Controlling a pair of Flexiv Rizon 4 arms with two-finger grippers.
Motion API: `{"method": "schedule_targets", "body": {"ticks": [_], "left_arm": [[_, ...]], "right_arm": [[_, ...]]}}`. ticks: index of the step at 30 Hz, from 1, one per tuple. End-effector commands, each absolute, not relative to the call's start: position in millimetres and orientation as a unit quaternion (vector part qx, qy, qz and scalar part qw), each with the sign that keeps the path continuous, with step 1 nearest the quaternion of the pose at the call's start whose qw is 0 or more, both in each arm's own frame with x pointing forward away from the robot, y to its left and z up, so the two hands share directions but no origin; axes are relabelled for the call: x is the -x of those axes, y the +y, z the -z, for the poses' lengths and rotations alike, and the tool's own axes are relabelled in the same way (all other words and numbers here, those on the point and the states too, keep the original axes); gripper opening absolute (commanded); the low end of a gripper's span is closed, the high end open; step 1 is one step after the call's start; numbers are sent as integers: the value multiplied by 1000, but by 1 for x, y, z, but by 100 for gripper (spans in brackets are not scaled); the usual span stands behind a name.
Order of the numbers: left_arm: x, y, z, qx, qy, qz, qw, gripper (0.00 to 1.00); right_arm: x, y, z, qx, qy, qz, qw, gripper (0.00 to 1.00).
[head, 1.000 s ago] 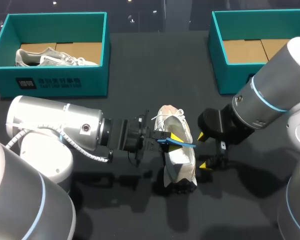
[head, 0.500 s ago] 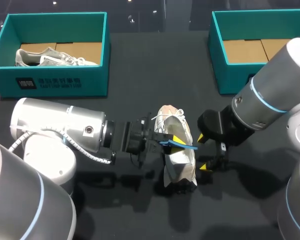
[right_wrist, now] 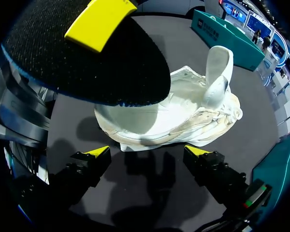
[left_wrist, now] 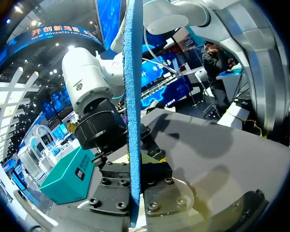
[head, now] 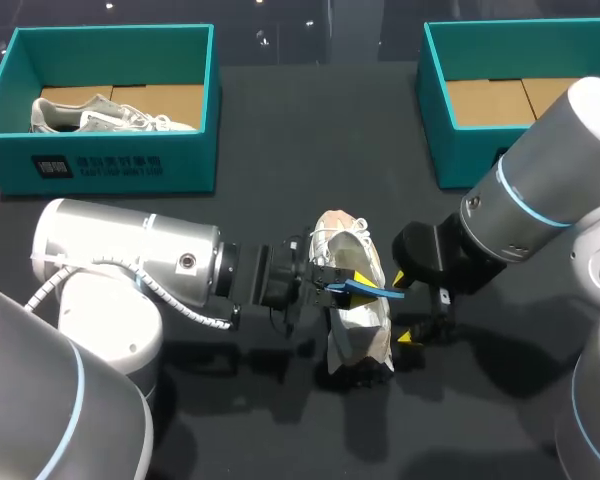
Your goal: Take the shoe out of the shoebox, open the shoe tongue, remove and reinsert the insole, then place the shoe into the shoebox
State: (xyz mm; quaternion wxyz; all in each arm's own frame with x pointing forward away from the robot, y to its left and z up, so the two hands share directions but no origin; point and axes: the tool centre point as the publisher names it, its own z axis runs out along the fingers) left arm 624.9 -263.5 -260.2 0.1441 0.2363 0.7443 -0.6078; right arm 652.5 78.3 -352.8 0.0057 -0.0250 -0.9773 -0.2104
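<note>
Noted left arm [head: 130, 265] shifted toward 3 o'clock since a second ago, left jaws pinching blue insole [head: 368, 289] over white shoe [head: 360, 325]. Found shoe mid-counter [head: 280, 140], unmoved. Recorded right jaws spread, near shoe at its 3 o'clock, not touching, unchanged.

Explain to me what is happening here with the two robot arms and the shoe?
The left gripper, jaws shut, holds a flat dark insole with a blue edge just above the white lace-up shoe lying on the black table. The right gripper sits beside the shoe, jaws open, touching nothing. The insole is not seated in the shoe; the shoe is not yet in the teal shoebox at the right.
</note>
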Motion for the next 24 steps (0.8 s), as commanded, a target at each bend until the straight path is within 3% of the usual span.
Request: {"method": "schedule_targets", "body": {"ticks": [1, 24], "left_arm": [[-624, -267, 263, -237, 741, 613, 137, 0], [-605, -271, 273, -217, 713, 642, 182, 0]], "right_arm": [[-651, 80, 354, 26, -978, 209, 4, 100], [-651, 80, 354, 26, -978, 209, 4, 100]]}}
